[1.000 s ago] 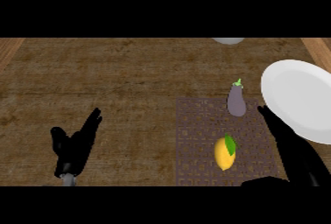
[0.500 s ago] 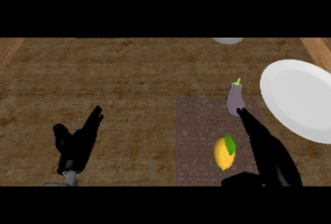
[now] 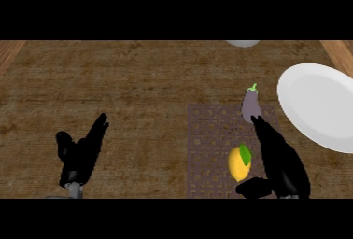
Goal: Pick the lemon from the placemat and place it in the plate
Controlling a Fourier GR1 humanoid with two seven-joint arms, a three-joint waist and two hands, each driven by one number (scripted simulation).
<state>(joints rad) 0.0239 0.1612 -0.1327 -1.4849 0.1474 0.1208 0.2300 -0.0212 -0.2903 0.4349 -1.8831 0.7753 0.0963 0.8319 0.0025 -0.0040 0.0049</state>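
While lemon (image 3: 238, 163) lies on placemat (image 3: 221, 140), right hand (image 3: 278, 161) sits just beside it, fingers straight, thumb spread, holding nothing. Eggplant (image 3: 251, 104) at mat's far edge. Plate (image 3: 321, 105) at right. Left hand (image 3: 81, 151) rests open at lower left.

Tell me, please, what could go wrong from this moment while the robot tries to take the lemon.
1. The right hand lies open beside the lemon, with its fingertips close to the eggplant. A reach forward could push the eggplant off the placemat.
2. The lemon is not gripped yet. As the fingers close from the side, it might roll away.
3. The plate is partly outside the view, so the placement may be hard to judge.
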